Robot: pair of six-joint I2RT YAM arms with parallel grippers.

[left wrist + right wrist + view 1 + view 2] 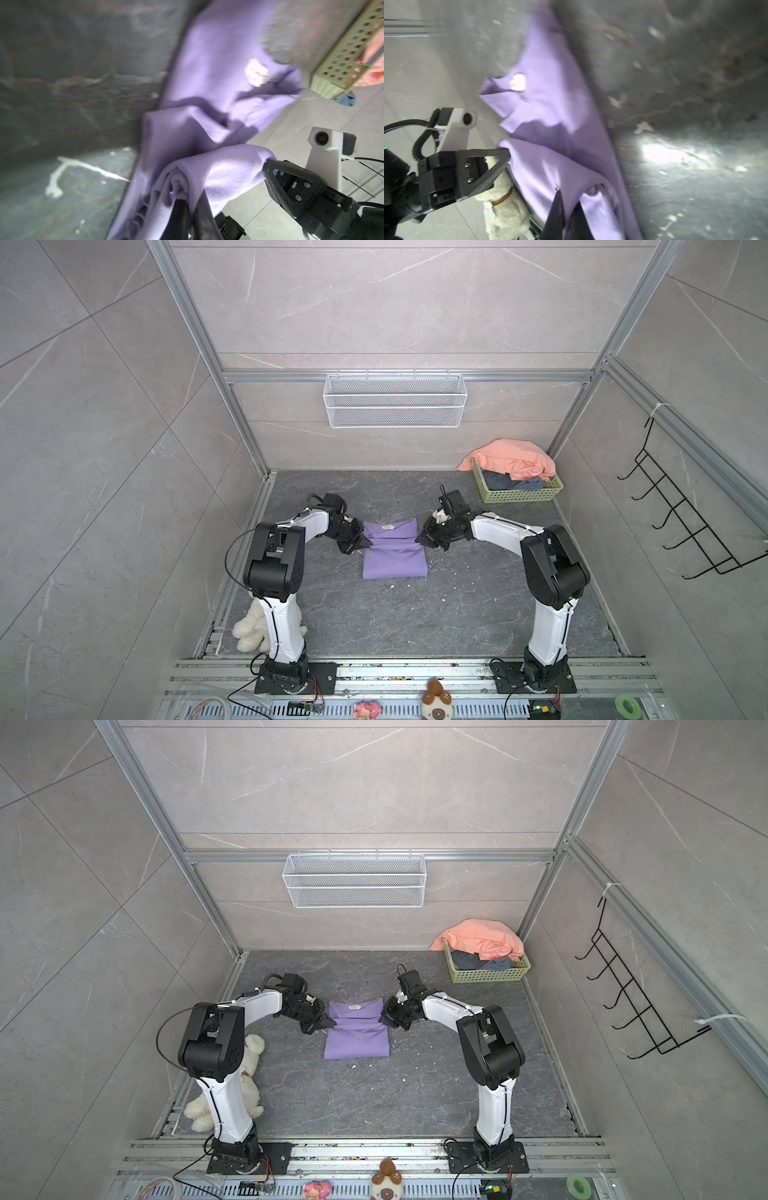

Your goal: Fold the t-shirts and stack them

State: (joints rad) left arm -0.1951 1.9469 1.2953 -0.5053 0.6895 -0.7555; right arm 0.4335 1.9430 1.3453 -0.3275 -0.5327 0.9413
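The left pincer [366, 544] is clamped narrow on one side edge of the lilac t-shirt [395, 562], and the right pincer [422, 540] is clamped the same way on the opposite edge. A raised roll of cloth runs between them. Gripping both sides at once keeps that edge straight and level, so the fold should land square and not skewed. The wrist views are blurred, so whether each pincer pinches the hem or an already doubled layer I cannot tell.

The shirt lies in the middle of the surface [415, 626], with its collar label [388, 527] on the far side and its near part flat and tidy. It looks partly folded, with the held edge probably meant to travel toward the collar.

Toward the far right corner a green basket [519, 494] holds the salmon t-shirt [515, 460] heaped over the slate-grey t-shirt [509, 483], both unfolded and well apart from the work. A plush dog [249, 630] sits by the left arm's base.

The surface is dark grey and veined, flecked with white bits. Pale tiled walls close it in, with a white mesh basket [395, 400] at the back and a black hook rack [685, 522] at the right.
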